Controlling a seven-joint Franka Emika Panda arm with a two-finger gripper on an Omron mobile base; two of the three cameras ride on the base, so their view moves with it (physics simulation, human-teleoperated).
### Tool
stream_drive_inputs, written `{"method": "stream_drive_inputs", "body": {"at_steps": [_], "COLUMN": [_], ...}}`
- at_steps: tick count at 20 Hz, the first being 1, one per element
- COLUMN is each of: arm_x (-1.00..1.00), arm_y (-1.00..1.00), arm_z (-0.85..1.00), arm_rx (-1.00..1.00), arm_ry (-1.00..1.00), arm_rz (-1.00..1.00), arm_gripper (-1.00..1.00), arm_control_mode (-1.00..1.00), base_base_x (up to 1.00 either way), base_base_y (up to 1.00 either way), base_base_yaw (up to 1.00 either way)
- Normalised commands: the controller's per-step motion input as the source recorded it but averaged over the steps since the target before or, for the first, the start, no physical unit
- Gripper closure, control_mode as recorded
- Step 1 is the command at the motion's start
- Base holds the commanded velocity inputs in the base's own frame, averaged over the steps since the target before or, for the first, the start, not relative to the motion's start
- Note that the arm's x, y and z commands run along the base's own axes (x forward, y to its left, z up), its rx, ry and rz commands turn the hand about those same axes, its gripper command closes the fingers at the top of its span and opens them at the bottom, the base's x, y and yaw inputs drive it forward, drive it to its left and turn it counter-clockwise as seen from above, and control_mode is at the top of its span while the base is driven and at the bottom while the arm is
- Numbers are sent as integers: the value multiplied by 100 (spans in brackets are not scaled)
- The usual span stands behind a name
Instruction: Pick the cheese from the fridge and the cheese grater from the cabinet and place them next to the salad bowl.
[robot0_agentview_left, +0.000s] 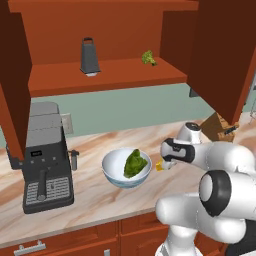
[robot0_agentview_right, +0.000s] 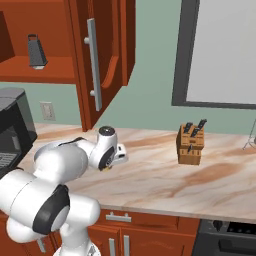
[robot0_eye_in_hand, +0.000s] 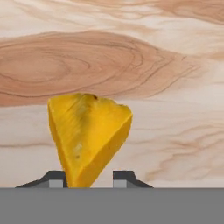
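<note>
The cheese (robot0_eye_in_hand: 87, 135), a yellow-orange wedge, is on the marbled counter just right of the salad bowl (robot0_agentview_left: 126, 168); it shows as a small yellow tip (robot0_agentview_left: 159, 166) under my hand. My gripper (robot0_eye_in_hand: 89, 179) straddles it and is open: the left fingertip (robot0_eye_in_hand: 57, 178) is at the wedge, and the right fingertip stands a little clear of it. The cheese grater (robot0_agentview_left: 90, 56) stands upright on the shelf of the open cabinet (robot0_agentview_left: 105, 77), high above and left of the bowl; the same grater (robot0_agentview_right: 36, 51) appears in the right base view. The fridge is out of view.
A black coffee machine (robot0_agentview_left: 45, 160) stands left of the bowl. A green vegetable (robot0_agentview_left: 148, 57) lies on the cabinet shelf. A knife block (robot0_agentview_right: 191, 145) sits to the right. The cabinet's open doors (robot0_agentview_right: 95, 65) hang over the counter on both sides of the bowl.
</note>
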Motion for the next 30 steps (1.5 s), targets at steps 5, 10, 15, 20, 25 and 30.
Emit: {"method": "stream_drive_inputs", "body": {"at_steps": [5,10,15,20,25,30], "arm_x": [1,-31,-38,-16,-19,-9], "arm_y": [9,16,23,24,17,24], "arm_z": [-46,-17,-21,-24,16,6], "arm_rx": [-2,-1,0,0,0,0], "arm_ry": [-1,-10,-6,0,-6,-2], "arm_rz": [4,3,2,1,0,0], "arm_gripper": [-100,-100,-100,-100,-100,-100], "arm_control_mode": [-100,-100,-100,-100,-100,-100], "base_base_x": [0,0,0,0,0,0], "base_base_y": [0,0,0,0,0,0], "base_base_yaw": [0,0,0,0,0,0]}}
